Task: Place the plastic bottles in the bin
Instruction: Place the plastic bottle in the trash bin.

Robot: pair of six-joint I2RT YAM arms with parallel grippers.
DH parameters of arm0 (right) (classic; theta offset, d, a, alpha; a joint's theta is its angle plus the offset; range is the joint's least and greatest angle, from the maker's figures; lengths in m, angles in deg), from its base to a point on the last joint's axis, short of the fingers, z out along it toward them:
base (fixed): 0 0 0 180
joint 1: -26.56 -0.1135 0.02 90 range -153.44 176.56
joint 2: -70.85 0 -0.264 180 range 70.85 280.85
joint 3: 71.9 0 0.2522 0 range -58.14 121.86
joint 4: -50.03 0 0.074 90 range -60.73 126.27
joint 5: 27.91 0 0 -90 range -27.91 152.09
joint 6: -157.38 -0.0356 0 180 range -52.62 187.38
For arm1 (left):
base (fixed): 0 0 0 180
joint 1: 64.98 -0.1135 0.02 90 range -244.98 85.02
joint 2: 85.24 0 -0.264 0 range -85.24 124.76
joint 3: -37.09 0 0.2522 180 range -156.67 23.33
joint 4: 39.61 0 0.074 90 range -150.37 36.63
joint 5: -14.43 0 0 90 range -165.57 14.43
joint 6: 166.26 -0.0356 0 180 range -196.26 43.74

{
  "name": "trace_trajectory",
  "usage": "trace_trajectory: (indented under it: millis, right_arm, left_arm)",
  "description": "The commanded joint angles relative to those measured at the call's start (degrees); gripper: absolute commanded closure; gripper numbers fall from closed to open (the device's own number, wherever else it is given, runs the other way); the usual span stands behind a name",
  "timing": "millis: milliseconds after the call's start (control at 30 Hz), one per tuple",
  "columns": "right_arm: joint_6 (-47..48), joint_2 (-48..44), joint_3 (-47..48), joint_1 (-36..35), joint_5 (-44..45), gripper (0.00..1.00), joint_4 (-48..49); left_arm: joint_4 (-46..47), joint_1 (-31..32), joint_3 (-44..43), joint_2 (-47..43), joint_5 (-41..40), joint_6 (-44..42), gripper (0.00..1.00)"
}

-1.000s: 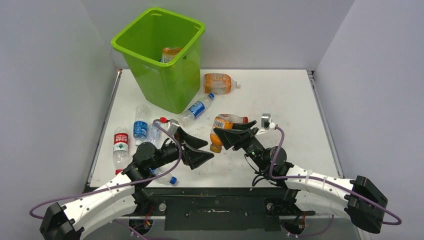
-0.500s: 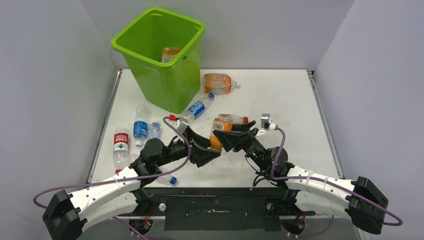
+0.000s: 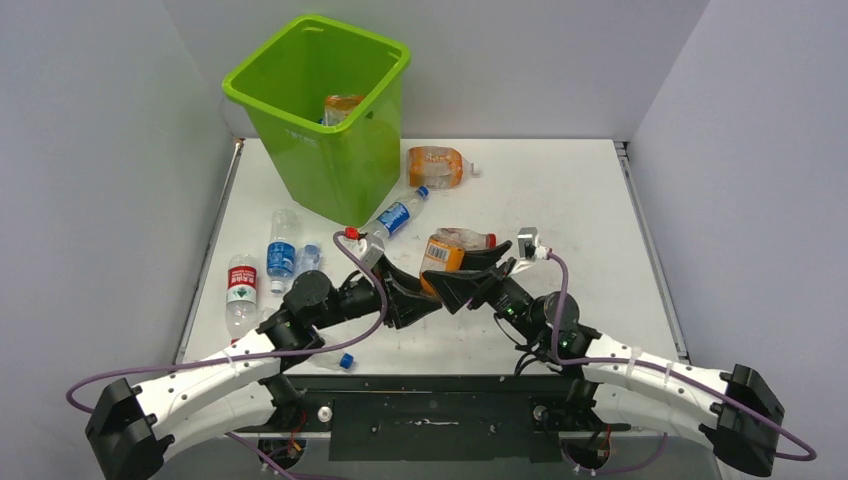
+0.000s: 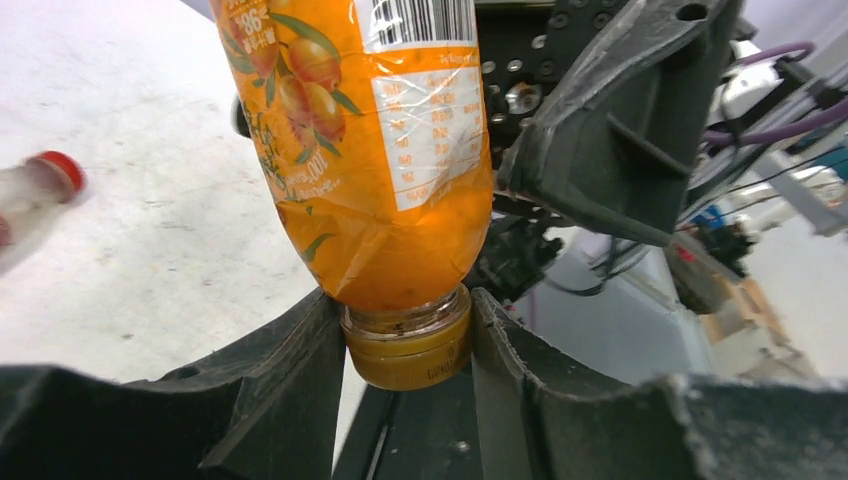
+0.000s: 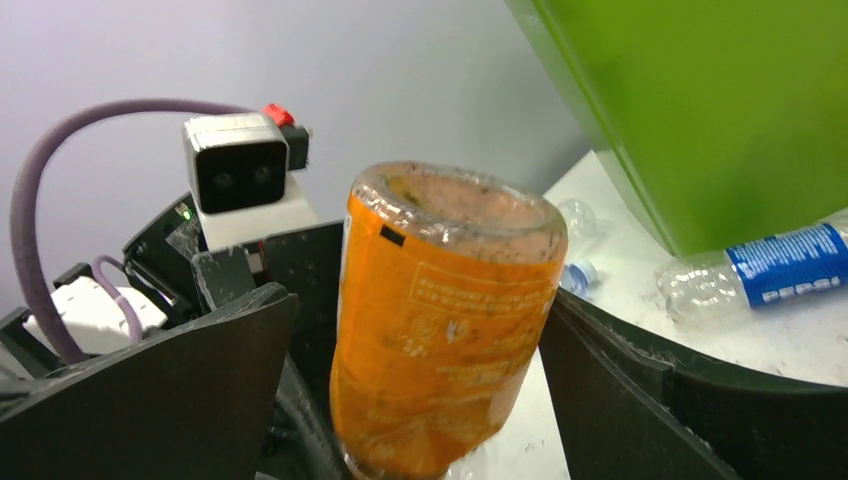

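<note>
Top camera looks down on table point(image 3: 570, 200); both wrist cameras, close-in, apparently share orange bottle point(image 4: 370, 170).

White arms point(image 3: 200, 385) with black joints point(image 3: 305, 295) — purple cables point(image 5: 25, 210) looping to pale wrist cameras point(image 5: 237, 165).

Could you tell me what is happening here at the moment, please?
Both arms meet at one orange bottle, held over the table. The left claw pinches its cap; the right claw flanks its body, grip unclear. The green bin has an orange-labelled bottle inside, and other bottles lie on the table near it.
</note>
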Motion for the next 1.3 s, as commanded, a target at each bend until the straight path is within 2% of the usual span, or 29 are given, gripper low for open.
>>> trace_trajectory:
  millis: [0,167,267,367,500,733,833,967,1100,1267]
  right_arm:
    - [4.2,-7.1,9.5,-0.4,-1.0,0.1,-19.9]
    - [13.1,-11.9,24.3,0.5,-1.5,0.1,-50.6]
    - [18.4,-11.7,32.8,0.5,-4.8,0.1,-63.4]
    - [22.4,-7.5,39.5,0.5,-8.3,0.1,-74.5]
    - [23.9,-3.4,42.6,0.4,-13.1,0.1,-80.8]
    - [25.0,2.1,44.0,0.4,-19.1,0.1,-83.4]
    - [25.0,4.8,44.9,0.3,-19.5,0.1,-82.6]
    - [24.4,7.3,46.8,0.3,-21.3,0.1,-80.5]
    - [23.4,10.8,49.3,0.1,-23.8,0.1,-79.4]
    - [23.4,15.0,49.7,-2.8,-21.9,0.1,-79.9]
  left_arm:
    - [-14.5,0.2,-8.3,-5.6,-5.3,-13.2,1.0]
    - [-44.6,0.3,-20.9,-9.7,-13.6,-40.6,1.0]
    - [-55.2,0.3,-23.6,-11.4,-16.1,-58.7,1.0]
    - [-61.8,0.4,-25.0,-11.8,-16.7,-74.8,1.0]
    - [-69.9,1.1,-26.4,-12.2,-13.3,-99.3,1.0]
    - [-66.3,5.8,-22.1,-15.2,-21.9,-126.6,1.0]
    - [-66.6,7.2,-22.2,-14.5,-24.6,-134.4,1.0]
    - [-69.1,7.7,-24.1,-12.4,-25.0,-140.2,1.0]
    - [-70.5,7.9,-26.0,-10.0,-24.9,-141.9,1.0]
    - [-69.7,8.2,-27.0,-8.7,-24.9,-141.0,1.0]
